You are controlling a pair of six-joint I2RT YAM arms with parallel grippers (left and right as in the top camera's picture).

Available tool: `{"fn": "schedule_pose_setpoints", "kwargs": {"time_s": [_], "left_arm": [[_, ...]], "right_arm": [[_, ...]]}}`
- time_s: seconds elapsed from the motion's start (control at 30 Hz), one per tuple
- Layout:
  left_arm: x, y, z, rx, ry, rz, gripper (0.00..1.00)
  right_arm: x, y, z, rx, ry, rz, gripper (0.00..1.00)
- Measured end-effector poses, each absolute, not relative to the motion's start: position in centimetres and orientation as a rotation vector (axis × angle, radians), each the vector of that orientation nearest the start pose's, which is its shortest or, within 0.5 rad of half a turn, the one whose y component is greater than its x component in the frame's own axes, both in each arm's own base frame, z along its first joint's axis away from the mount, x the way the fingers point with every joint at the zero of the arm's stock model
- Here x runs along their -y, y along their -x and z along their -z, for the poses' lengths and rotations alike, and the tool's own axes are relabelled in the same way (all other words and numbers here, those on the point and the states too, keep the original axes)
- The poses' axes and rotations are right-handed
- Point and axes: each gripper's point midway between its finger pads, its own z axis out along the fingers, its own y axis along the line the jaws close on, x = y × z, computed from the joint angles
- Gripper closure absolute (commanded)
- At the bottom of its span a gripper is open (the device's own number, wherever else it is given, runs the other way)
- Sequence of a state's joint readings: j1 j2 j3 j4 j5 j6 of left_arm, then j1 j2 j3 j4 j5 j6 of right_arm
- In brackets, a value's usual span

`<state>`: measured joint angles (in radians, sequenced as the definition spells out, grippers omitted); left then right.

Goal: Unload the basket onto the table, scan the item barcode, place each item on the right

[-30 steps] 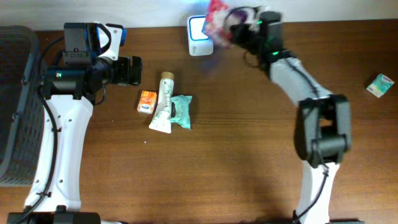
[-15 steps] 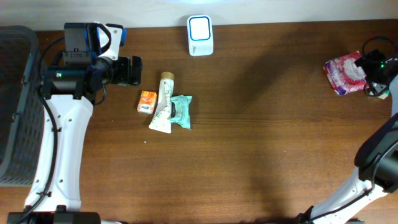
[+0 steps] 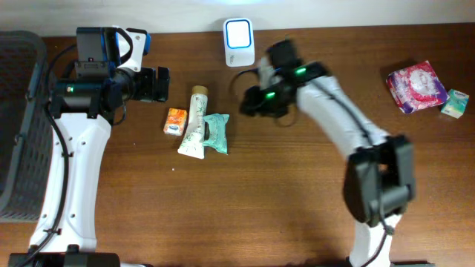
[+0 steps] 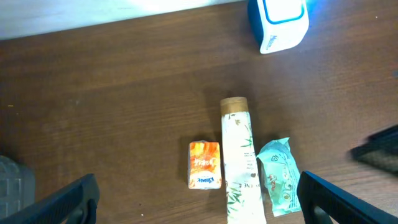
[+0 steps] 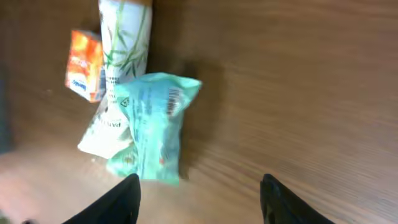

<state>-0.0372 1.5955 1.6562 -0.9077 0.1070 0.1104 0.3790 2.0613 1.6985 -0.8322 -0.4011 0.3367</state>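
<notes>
scanner (image 3: 239, 42) — white, lit blue | teal packet (image 3: 215, 133) — flat, barcode up, touching tube (image 3: 194, 122)

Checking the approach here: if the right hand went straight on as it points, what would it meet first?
Probably the teal packet, lying against the white tube. The right hand is open and empty, though depth is unclear.
</notes>
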Motion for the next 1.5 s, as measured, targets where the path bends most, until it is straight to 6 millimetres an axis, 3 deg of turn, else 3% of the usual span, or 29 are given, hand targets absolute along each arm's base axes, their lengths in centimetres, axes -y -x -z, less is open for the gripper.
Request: {"fn": "schedule_pose_setpoints", "kwargs": {"time_s": [0.07, 0.2, 0.23, 0.3, 0.37, 0.47, 0.57, 0.6, 0.63, 0.7, 0.87, 0.93, 1.03, 1.07, 1.1, 1.13, 1.17, 1.2, 1.27, 1.33, 1.37, 1.43, 1.5], "left_arm": [[3.4, -42.9, -26.9, -2.403, -0.227, 0.096, 0.01], [3.4, -42.9, -26.9, -2.403, -0.227, 0.096, 0.01], [3.4, -42.9, -26.9, -2.403, -0.227, 0.096, 0.01], [3.4, -42.9, -26.9, -2.403, -0.227, 0.096, 0.01], [3.4, -42.9, -26.9, -2.403, -0.227, 0.096, 0.01], [3.4, -42.9, -26.9, -2.403, -0.227, 0.096, 0.01], [3.4, -42.9, -26.9, -2.403, -0.226, 0.096, 0.01], [3.4, -42.8, -26.8, -2.405, -0.227, 0.096, 0.01], [3.4, -42.9, -26.9, -2.402, -0.227, 0.096, 0.01], [3.4, -42.9, -26.9, -2.403, -0.227, 0.096, 0.01], [3.4, -42.9, -26.9, -2.403, -0.226, 0.096, 0.01], [3.4, -42.9, -26.9, -2.403, -0.227, 0.096, 0.01], [3.4, -42.8, -26.9, -2.403, -0.227, 0.096, 0.01], [3.4, -42.9, -26.9, -2.403, -0.227, 0.096, 0.01], [3.4, -42.9, -26.9, -2.403, -0.227, 0.096, 0.01], [3.4, -42.9, -26.9, -2.403, -0.227, 0.096, 0.01], [3.4, -42.9, -26.9, -2.403, -0.226, 0.096, 0.01], [3.4, -42.9, -26.9, -2.403, -0.227, 0.096, 0.01], [3.4, -42.9, -26.9, -2.403, -0.227, 0.096, 0.01], [3.4, -42.9, -26.9, -2.403, -0.227, 0.096, 0.01], [3.4, -42.9, -26.9, -2.403, -0.227, 0.096, 0.01], [3.4, -42.9, -26.9, -2.403, -0.227, 0.096, 0.01], [3.4, -42.9, -26.9, -2.403, -0.227, 0.096, 0.01]], "right_arm": [[-28.1, -41.0, -6.9, -2.873, 0.172, -0.680, 0.47], [-32.0, -40.2, -5.1, -2.858, 0.191, -0.681, 0.50], [-32.5, -40.2, -4.7, -2.856, 0.179, -0.687, 0.54], [-32.5, -40.0, -2.7, -2.898, 0.135, -0.667, 0.77], [-31.2, -39.7, -1.0, -2.945, 0.100, -0.565, 0.76], [-27.2, -39.7, -1.1, -3.008, 0.006, -0.407, 0.49], [-19.0, -40.5, -1.5, -3.100, -0.104, -0.230, 0.47], [-16.5, -40.7, -2.7, -3.126, -0.115, -0.180, 0.47], [-15.9, -41.0, -3.8, -3.127, -0.089, -0.163, 0.46], [-17.3, -41.4, -6.4, -3.095, 0.049, -0.166, 0.42], [-20.5, -40.1, -6.9, -2.954, 0.357, 0.234, 0.36], [-20.0, -40.3, -7.2, -2.878, 0.377, 0.406, 0.36], [-17.8, -40.3, -5.5, -2.793, 0.365, 0.648, 0.36], [-17.6, -40.5, -4.7, -2.776, 0.357, 0.660, 0.45], [-17.3, -40.4, -3.6, -2.767, 0.363, 0.678, 0.75], [-17.1, -40.2, -3.2, -2.771, 0.371, 0.693, 0.83], [-17.0, -40.1, -3.2, -2.772, 0.375, 0.700, 0.83], [-17.1, -40.1, -3.6, -2.788, 0.376, 0.683, 0.93], [-18.0, -40.8, -6.0, -2.829, 0.336, 0.554, 0.96], [-18.0, -42.9, -9.3, -2.863, 0.255, 0.282, 0.96], [-17.4, -43.5, -9.9, -2.893, 0.241, 0.132, 0.96], [-15.0, -44.1, -9.8, -2.969, 0.172, -0.154, 0.96], [-14.4, -43.4, -8.7, -3.015, 0.173, -0.377, 0.96]]}}
